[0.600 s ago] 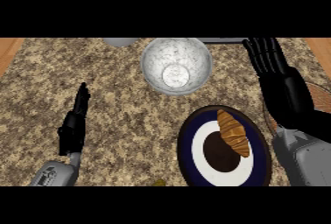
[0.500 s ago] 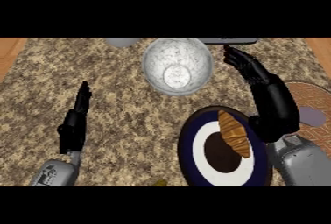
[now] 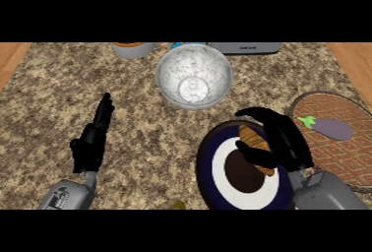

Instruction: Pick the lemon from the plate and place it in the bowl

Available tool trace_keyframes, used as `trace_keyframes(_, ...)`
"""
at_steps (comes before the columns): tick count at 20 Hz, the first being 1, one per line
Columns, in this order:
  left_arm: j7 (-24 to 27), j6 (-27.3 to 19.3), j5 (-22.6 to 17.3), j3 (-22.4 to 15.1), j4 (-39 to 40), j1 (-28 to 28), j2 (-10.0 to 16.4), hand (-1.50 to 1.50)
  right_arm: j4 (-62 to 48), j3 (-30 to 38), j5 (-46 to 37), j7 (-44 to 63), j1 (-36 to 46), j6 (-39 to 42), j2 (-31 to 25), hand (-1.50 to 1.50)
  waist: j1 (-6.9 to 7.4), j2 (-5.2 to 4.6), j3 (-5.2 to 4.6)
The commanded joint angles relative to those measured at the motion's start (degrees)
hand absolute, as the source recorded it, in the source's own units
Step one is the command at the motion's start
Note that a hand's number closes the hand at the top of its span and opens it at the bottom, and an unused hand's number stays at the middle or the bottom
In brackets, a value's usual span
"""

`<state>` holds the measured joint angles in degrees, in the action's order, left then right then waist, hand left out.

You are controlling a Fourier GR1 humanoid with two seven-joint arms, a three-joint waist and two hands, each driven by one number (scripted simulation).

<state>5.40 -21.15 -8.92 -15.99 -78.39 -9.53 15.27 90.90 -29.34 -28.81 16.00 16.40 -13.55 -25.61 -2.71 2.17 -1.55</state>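
The plate [image 3: 207, 167] holds only a croissant [image 3: 249, 135], no lemon, and the right hand [image 3: 280, 135] has just moved over it.

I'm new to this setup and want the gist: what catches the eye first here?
The right hand, hovering over a brown pastry-like item on the dark blue plate at lower right. Above it, at top centre, sits the speckled white bowl; a purple eggplant lies on a woven mat at the right edge.
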Motion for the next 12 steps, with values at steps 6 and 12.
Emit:
trace_keyframes(6,-3.0,2.1,-2.2,-0.6,-1.4,-0.2,-0.6,0.00,2.4,-18.5,-33.3,15.0,-0.9,-8.2,9.9,-1.50,0.18,0.73,0.86)
trace_keyframes(12,-3.1,2.9,-2.4,-0.4,-2.2,0.7,0.3,0.00,-2.3,-24.3,-51.3,31.4,-0.2,0.5,18.4,-1.50,0.03,0.93,0.80)
